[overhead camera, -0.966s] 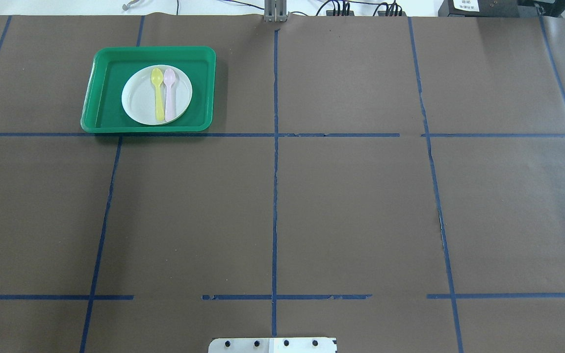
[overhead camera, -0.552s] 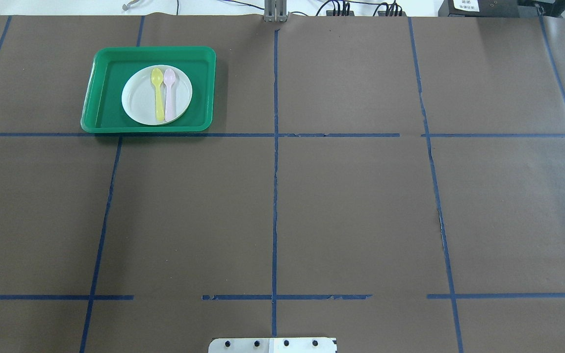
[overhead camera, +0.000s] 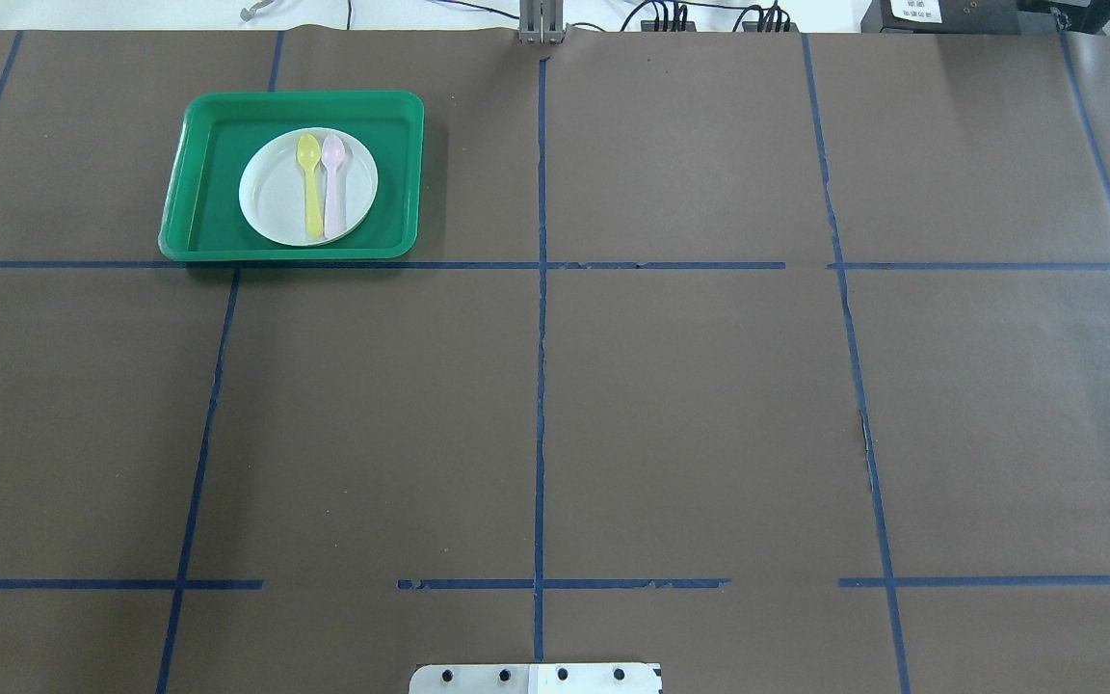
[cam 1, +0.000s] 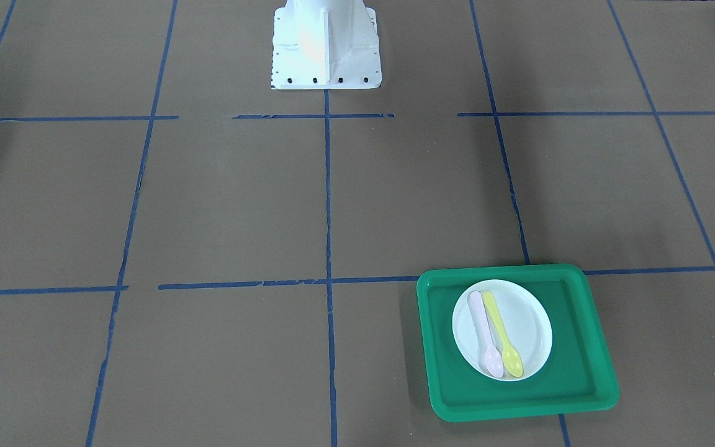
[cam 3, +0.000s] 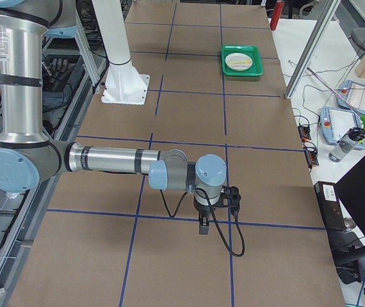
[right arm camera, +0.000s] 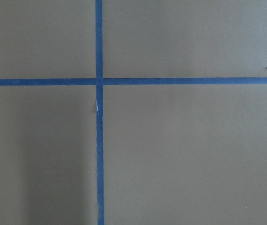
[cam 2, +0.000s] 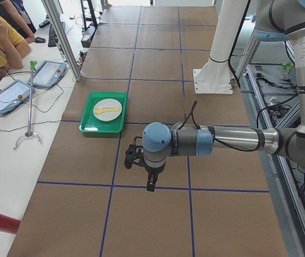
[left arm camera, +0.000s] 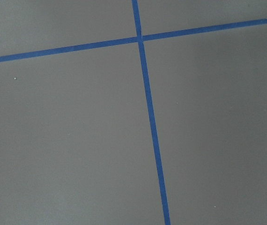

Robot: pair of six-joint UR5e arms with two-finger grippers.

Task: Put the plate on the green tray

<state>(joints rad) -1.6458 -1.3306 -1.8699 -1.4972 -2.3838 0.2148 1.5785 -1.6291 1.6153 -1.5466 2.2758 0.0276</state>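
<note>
The white plate [overhead camera: 271, 193] lies flat inside the green tray [overhead camera: 218, 198] at the far left of the table. A yellow spoon [overhead camera: 311, 198] and a pale pink spoon [overhead camera: 333, 193] lie side by side on it. The plate [cam 1: 528, 326] and the tray [cam 1: 581, 354] also show in the front-facing view. My left gripper [cam 2: 150, 181] hangs over bare table well short of the tray [cam 2: 96, 125]; I cannot tell if it is open. My right gripper [cam 3: 203, 224] hangs over bare table far from the tray [cam 3: 241, 71]; I cannot tell its state. Both wrist views show only brown paper and blue tape.
The robot's white pedestal [cam 1: 325, 43] stands at the table's near middle edge. Blue tape lines grid the brown table cover. An operator [cam 2: 0, 40] and tablets [cam 2: 5, 95] are at a side bench beyond the tray; a metal post [cam 2: 61, 37] stands there.
</note>
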